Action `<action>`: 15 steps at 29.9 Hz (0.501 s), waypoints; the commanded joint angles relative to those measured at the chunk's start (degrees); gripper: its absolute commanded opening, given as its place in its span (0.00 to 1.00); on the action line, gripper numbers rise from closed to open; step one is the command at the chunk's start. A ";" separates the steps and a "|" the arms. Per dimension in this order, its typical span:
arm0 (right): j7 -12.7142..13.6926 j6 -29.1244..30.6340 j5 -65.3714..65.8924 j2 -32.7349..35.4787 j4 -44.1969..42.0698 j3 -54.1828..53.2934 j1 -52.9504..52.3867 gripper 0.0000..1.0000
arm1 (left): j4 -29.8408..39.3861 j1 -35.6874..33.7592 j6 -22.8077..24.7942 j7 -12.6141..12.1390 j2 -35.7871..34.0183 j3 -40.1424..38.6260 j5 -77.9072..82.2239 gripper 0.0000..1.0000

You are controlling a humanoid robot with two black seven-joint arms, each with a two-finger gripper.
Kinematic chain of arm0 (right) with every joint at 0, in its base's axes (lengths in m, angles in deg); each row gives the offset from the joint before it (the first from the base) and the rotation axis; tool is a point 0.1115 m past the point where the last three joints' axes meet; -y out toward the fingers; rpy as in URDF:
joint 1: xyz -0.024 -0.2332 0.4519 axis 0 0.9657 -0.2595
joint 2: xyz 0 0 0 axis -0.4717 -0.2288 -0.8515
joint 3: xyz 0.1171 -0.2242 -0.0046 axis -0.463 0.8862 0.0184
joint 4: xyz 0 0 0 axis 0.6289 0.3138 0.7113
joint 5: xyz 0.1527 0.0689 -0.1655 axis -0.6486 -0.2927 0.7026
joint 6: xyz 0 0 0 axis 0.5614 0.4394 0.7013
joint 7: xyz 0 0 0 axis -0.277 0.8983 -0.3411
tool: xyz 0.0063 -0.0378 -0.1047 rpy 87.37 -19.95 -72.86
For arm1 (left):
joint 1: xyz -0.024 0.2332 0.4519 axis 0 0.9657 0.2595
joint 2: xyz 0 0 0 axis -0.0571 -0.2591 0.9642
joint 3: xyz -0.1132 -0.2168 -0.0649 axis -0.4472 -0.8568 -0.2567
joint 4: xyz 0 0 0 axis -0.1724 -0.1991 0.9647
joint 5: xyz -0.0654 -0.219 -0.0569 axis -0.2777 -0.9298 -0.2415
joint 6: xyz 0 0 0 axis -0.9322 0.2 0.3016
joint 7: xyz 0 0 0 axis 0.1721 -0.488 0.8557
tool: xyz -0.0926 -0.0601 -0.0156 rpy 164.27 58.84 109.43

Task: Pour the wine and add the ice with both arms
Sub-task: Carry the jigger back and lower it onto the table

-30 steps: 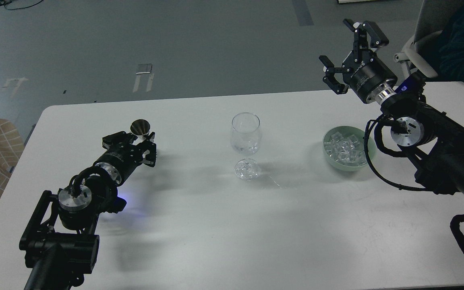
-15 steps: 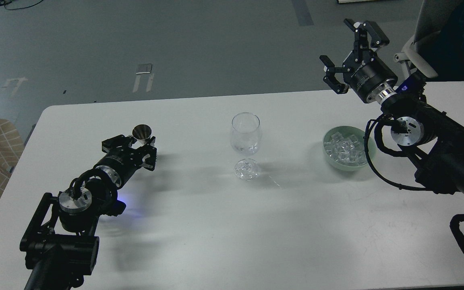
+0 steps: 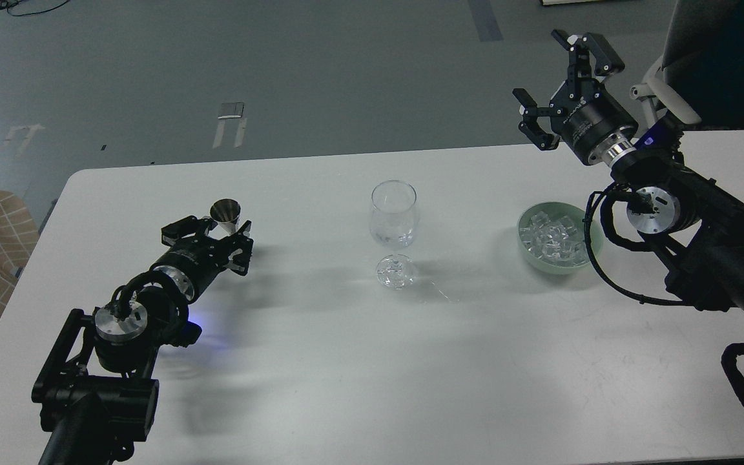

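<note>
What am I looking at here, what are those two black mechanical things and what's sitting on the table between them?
Those are a humanoid robot's two arms, seen from a camera in its own head, looking down at a white table. Each arm ends in a fingered claw. The left gripper sits low by a small metal cone-shaped cup; whether it grips the cup is unclear. The right gripper is raised, fingers spread, holding nothing. In the middle stands a clear stemmed wine glass. To its right, a pale green bowl holds clear ice cubes.
</note>
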 commanded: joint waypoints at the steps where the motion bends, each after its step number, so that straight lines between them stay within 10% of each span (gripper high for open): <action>1: 0.00 0.00 0.02 0.00 -0.02 0.00 0.00 1.00 | -0.03 -0.09 0.00 -0.06 -0.12 0.09 0.03 0.64; 4: 0.00 0.00 0.11 0.00 0.07 0.00 0.00 1.00 | 0.06 0.00 0.00 -0.23 -0.12 -0.17 -0.06 0.95; 15: 0.00 0.00 0.02 0.18 0.07 0.00 0.09 1.00 | 0.94 4.74 4.73 -2.33 -2.58 -0.61 -0.15 0.98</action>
